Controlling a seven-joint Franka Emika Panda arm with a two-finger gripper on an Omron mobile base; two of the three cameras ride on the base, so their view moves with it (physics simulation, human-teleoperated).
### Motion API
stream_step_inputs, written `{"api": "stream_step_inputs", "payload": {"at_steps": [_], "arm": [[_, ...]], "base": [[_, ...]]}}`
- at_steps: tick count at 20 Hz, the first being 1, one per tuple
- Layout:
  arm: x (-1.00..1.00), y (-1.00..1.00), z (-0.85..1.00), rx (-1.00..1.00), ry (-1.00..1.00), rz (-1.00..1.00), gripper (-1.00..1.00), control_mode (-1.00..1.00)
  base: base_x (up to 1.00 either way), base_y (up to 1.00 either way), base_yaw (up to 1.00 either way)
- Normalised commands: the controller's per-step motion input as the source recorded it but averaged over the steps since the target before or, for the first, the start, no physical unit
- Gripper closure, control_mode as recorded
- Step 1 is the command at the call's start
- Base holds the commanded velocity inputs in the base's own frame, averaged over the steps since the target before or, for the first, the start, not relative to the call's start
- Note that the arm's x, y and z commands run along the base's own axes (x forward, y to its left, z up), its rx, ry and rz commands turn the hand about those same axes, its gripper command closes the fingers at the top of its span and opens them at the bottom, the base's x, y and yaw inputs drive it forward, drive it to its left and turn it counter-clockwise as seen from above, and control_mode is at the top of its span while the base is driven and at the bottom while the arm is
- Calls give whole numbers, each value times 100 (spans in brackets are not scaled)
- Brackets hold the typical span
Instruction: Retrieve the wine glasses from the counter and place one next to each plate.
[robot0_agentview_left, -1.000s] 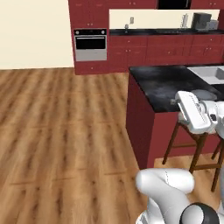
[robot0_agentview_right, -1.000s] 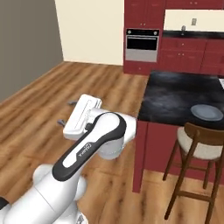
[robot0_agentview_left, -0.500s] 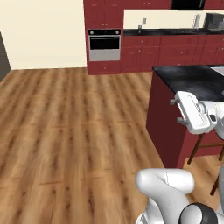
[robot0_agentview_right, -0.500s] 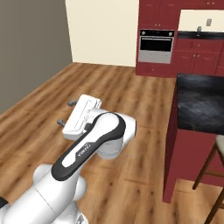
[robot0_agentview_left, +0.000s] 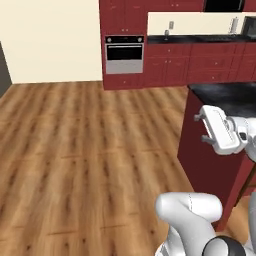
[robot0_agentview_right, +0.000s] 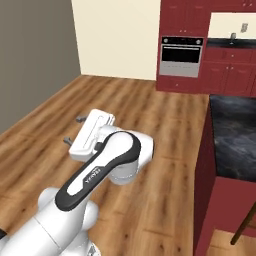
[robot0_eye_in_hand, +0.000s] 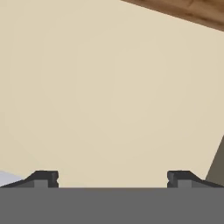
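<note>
Your gripper (robot0_eye_in_hand: 113, 177) is wide open and empty, well short of the counter (robot0_agentview_left: 200, 38), so every glass placement remains.

My left base camera sits behind me to the left, looking forward and down across the wooden floor (robot0_agentview_left: 75, 150) toward the built-in oven (robot0_agentview_left: 124, 54) and the far counter (robot0_agentview_left: 200, 39). My right base camera looks from behind on the right at that same floor, oven (robot0_agentview_right: 181, 56) and the dark island top (robot0_agentview_right: 234, 135), close over my arm. My hand camera faces a cream wall (robot0_eye_in_hand: 109, 87), from across the room.
</note>
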Motion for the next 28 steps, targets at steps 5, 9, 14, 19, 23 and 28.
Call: {"api": "stream_step_inputs", "payload": {"at_steps": [5, 9, 14, 19, 23, 28], "arm": [[0, 0, 0, 0, 0, 0, -100, 100], [0, 0, 0, 0, 0, 0, -100, 100], [0, 0, 0, 0, 0, 0, -100, 100], [0, 0, 0, 0, 0, 0, -100, 100], [0, 0, 0, 0, 0, 0, -100, 100], [0, 0, 0, 0, 0, 0, -100, 100]], "base": [[33, 0, 0], [65, 18, 0], [90, 31, 0], [99, 27, 0], [100, 70, -3], [100, 99, -14]]}}
